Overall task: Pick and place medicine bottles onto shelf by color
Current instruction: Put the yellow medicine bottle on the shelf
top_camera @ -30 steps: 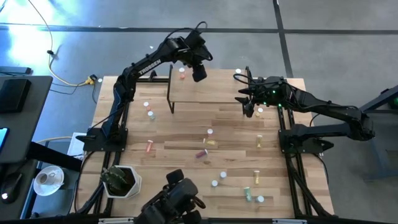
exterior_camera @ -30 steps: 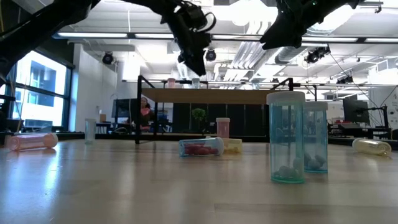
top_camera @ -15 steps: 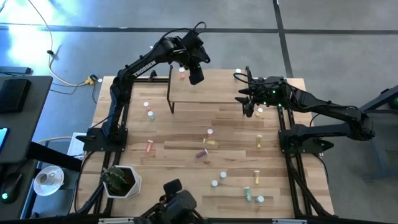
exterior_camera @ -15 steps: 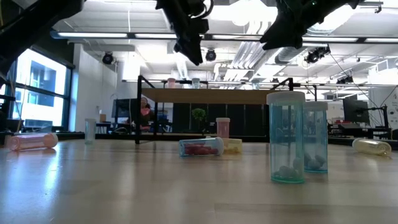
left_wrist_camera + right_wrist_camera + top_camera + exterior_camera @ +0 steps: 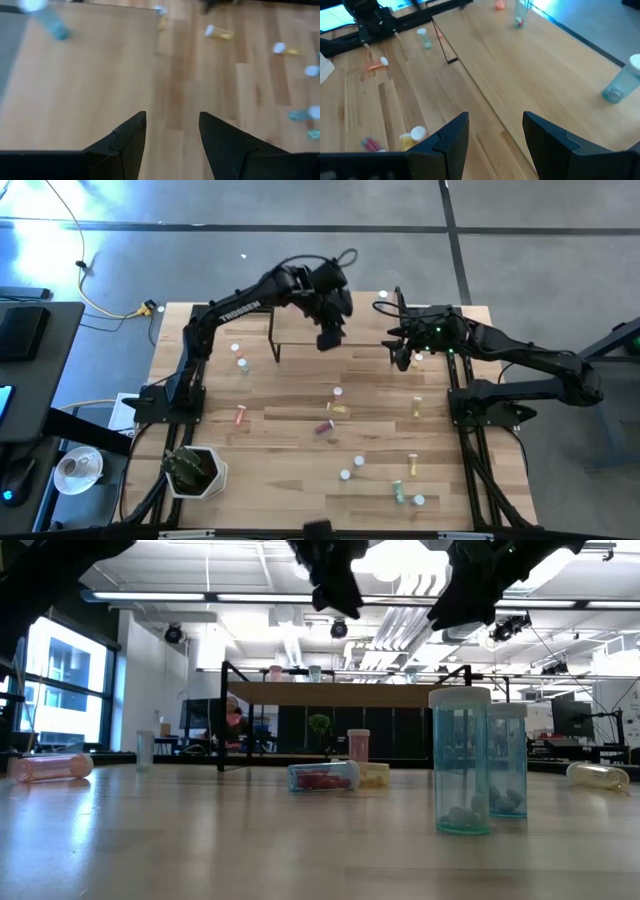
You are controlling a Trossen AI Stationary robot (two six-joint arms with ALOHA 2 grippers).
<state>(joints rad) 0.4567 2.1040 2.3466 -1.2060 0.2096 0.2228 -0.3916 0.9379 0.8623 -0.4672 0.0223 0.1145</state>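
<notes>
1. Left gripper, fingers apart and empty, hangs over the shelf; it is clear of the bottles there.
2. Right gripper, fingers apart, waits at the shelf's right end.
3. Medicine bottles scatter the bench.

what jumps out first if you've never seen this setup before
The small raised shelf at the table's far edge stands out, with the left hand hovering open and empty over it and the right hand open at its right end. Next come the tiny medicine bottles scattered over the wooden table, and a potted plant at its near left corner.
</notes>
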